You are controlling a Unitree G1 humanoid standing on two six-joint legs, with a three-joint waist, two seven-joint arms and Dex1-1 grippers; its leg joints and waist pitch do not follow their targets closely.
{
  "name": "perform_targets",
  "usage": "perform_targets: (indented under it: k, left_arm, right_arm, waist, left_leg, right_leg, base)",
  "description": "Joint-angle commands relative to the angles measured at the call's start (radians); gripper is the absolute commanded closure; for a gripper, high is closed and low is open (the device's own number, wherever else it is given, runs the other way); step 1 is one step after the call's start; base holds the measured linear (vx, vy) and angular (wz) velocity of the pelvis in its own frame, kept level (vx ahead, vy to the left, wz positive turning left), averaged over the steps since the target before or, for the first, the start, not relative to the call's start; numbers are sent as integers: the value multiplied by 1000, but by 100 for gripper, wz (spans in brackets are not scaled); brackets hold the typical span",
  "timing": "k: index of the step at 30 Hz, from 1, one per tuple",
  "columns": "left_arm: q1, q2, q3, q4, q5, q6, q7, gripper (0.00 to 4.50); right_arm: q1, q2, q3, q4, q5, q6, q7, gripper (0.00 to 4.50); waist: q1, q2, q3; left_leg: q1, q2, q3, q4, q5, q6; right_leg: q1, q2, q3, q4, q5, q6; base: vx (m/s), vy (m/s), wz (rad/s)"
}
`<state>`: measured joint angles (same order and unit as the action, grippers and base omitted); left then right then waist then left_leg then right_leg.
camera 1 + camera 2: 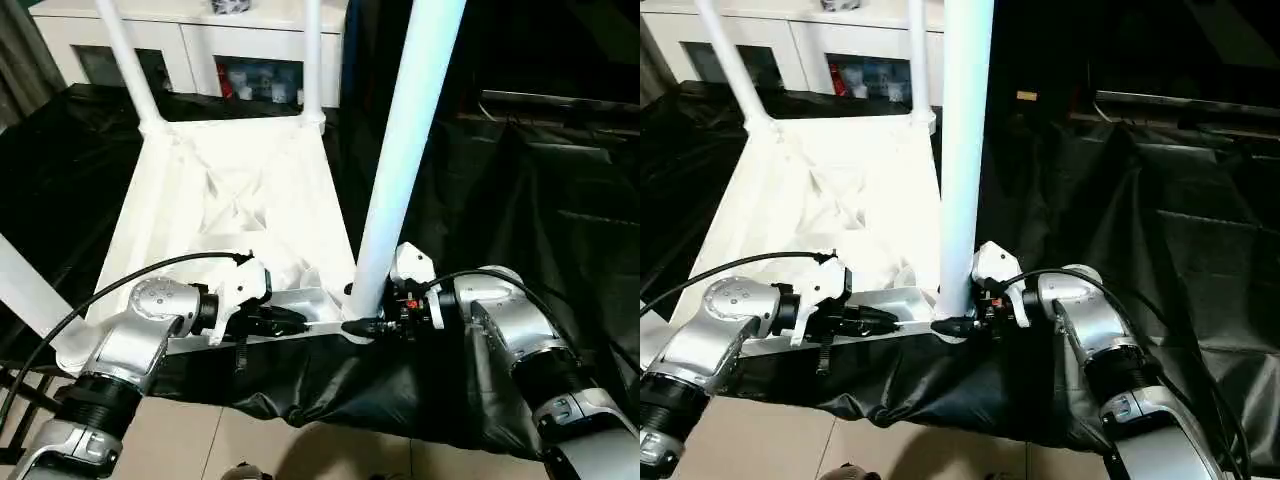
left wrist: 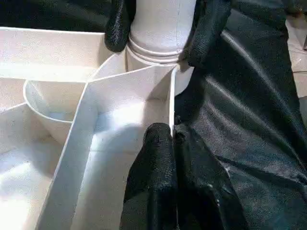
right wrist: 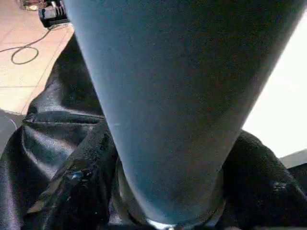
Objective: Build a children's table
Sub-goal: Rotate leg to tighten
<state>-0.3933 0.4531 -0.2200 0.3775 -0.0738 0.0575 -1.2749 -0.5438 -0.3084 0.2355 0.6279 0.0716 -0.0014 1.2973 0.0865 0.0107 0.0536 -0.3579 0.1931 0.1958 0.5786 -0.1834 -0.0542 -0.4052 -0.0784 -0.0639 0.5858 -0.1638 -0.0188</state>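
White tabletop lies upside down on black sheeting. Right tool clenches the leg base at its near corner socket; left tool pinches the adjoining rim.

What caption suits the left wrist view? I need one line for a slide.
Left gripper pinching the upturned tabletop rim while the right gripper clasps a leg at its corner socket.

A glossy black plastic sheet covers the work surface in creases and hangs in folds over its near edge. Beyond the sheet's far edge stands a low white cabinet with glass doors, small red and blue items showing behind the glass. Below the sheet's near edge lies a beige tiled floor, with a thin black cable looped on it.
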Motion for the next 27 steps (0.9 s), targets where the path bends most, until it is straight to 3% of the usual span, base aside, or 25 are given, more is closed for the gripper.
perform_targets:
  k: [1, 5, 8, 9, 11, 12, 15, 16, 18, 19, 20, 21, 22, 23, 27]
  left_arm:
    - [-7, -6, -13, -20, 0, -5, 14, 450]
    - [-13, -26, -3, -14, 0, 12, 52, 450]
    - [-27, -58, -6, 7, 30, 14, 126, 450]
    - [-34, -77, -5, 14, 38, 23, 162, 450]
    - [-50, -133, 0, 20, 46, 48, 247, 450]
    - [-54, -155, -3, 19, 50, 57, 271, 450]
    - [-64, -213, -16, 16, 68, 73, 337, 450]
    - [-68, -234, -18, 17, 71, 82, 360, 450]
    - [-76, -280, -31, 24, 86, 88, 403, 450]
    - [-78, -287, -34, 26, 90, 88, 408, 450]
    - [-81, -295, -40, 32, 103, 81, 416, 450]
    - [-85, -297, -48, 41, 120, 74, 423, 450]
    - [-89, -294, -54, 49, 135, 65, 427, 450]
    - [-90, -292, -56, 53, 140, 60, 428, 450]
    - [-91, -270, -53, 60, 146, 47, 423, 450]
  right_arm:
    - [25, 25, 53, -33, 8, 9, 67, 175]
    - [40, 42, 60, -33, 0, 12, 28, 184]
    - [52, 95, 37, -12, -28, 12, -127, 186]
    - [55, 120, 25, 3, -44, 1, -207, 186]
    - [61, 183, -7, 34, -62, 28, -377, 187]
    - [61, 208, -20, 48, -69, 39, -449, 187]
    - [54, 278, -58, 90, -90, 80, -661, 188]
    - [46, 302, -76, 109, -93, 101, -739, 188]
    - [26, 356, -119, 147, -71, 117, -841, 188]
    - [23, 363, -120, 150, -71, 112, -848, 188]
    - [19, 375, -115, 151, -84, 93, -858, 188]
    - [17, 386, -111, 144, -90, 72, -857, 188]
    - [18, 391, -107, 130, -91, 59, -847, 132]
    - [18, 392, -103, 124, -92, 55, -843, 118]
    - [22, 379, -102, 97, -73, 64, -810, 97]
  waist:
    - [-5, 3, -65]
    - [-5, 3, -66]
    - [-6, 1, -60]
    - [-10, -5, -56]
    - [-22, -5, -48]
    - [-25, -6, -49]
    - [-49, -6, -46]
    - [-57, -3, -45]
    - [-69, 0, -45]
    - [-72, 5, -45]
    - [-74, 3, -46]
    - [-75, 6, -44]
    - [-77, 5, -45]
    - [-77, 5, -45]
    - [-77, 7, -47]
  left_leg:
    - [13, 44, -13, -67, -225, 35]
    - [11, 44, -13, -65, -217, 35]
    - [12, 43, -14, -70, -248, 25]
    - [16, 43, -15, -72, -284, 11]
    - [25, 37, -24, -75, -368, -28]
    - [29, 36, -27, -75, -382, -33]
    - [21, 30, -38, -77, -423, -37]
    - [24, 31, -40, -76, -440, -38]
    - [25, 27, -45, -75, -469, -37]
    - [26, 28, -50, -78, -493, -38]
    - [24, 28, -53, -79, -498, -35]
    - [25, 28, -54, -80, -518, -31]
    - [33, 26, -53, -78, -532, -27]
    - [33, 26, -53, -78, -534, -26]
    - [24, 32, -53, -86, -525, -24]
  right_leg:
    - [45, -60, 44, -53, -210, -235]
    - [48, -60, 43, -51, -193, -241]
    - [45, -62, 44, -59, -258, -223]
    - [41, -63, 45, -67, -329, -204]
    - [31, -67, 44, -84, -514, -150]
    - [30, -68, 42, -88, -546, -136]
    - [30, -69, 32, -102, -644, -79]
    - [23, -68, 30, -108, -661, -69]
    - [22, -67, 22, -117, -682, -58]
    - [26, -66, 14, -120, -677, -52]
    - [29, -67, 11, -122, -668, -50]
    - [25, -67, 10, -124, -660, -49]
    - [19, -66, 11, -128, -653, -53]
    - [19, -66, 12, -128, -647, -57]
    - [25, -66, 19, -116, -564, -90]
  base:
    - [0, 0, 0]
    - [0, 0, 0]
    - [0, 0, 0]
    - [0, 0, 0]
    - [-25, -4, -2]
    - [-62, -5, -3]
    - [-59, 5, -7]
    - [-52, 13, -10]
    - [0, 0, 0]
    - [0, 0, 0]
    - [0, 0, 0]
    - [0, 0, 0]
    - [0, 0, 0]
    - [0, 0, 0]
    - [0, 0, 0]
